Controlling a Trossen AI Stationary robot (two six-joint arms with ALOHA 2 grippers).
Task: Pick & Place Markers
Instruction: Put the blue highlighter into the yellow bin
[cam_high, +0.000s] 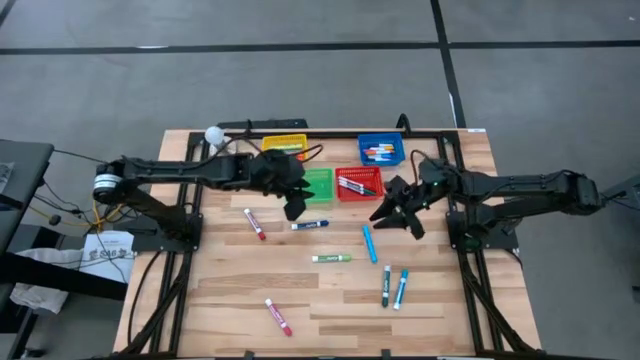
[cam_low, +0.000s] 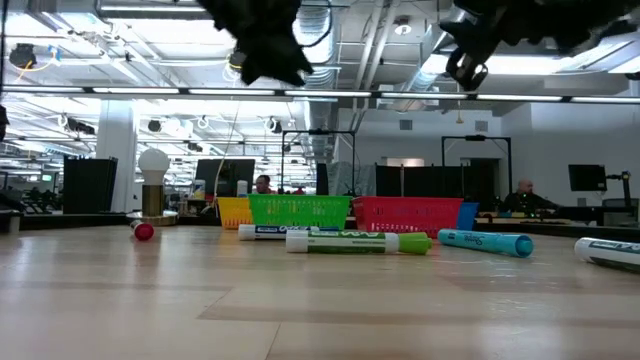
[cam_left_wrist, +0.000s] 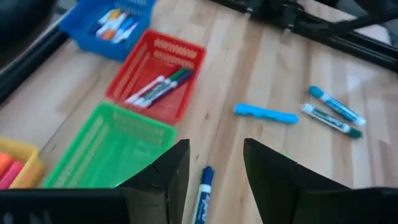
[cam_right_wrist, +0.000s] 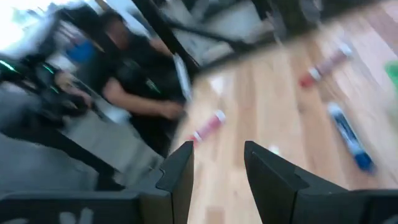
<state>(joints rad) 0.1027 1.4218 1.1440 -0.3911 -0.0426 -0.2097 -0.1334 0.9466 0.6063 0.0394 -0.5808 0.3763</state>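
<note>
While both arms hang above the pale wooden-plank table (cam_high: 230, 300), neither carries anything. The left hand (cam_high: 296, 207) hovers just in front of the green square mesh basket (cam_high: 316, 184), its two dark fingers (cam_left_wrist: 166, 176) set a moderate gap apart and empty, right over a blue-capped white marker (cam_high: 310, 225) lying on the wood. The right hand (cam_high: 400, 212) hovers to the right of that basket, in front of the red mesh basket (cam_high: 359, 183), its fingers (cam_right_wrist: 176, 171) likewise parted with nothing between them.

Taking the green basket as the landmark, the loose markers sit like this: a red-capped one (cam_high: 255, 223) to its front left, a green-capped white one (cam_high: 331, 258) straight in front, a light blue one (cam_high: 369, 243) to the front right, two more (green (cam_high: 386, 286) and blue (cam_high: 401, 288)) farther out beyond it, and a pink one (cam_high: 279, 316) farthest away, near the table's front edge. Several markers lie in the red basket, more in the blue basket (cam_high: 382, 150) beyond it, and orange ones in the yellow basket (cam_high: 284, 144) behind the green one.
</note>
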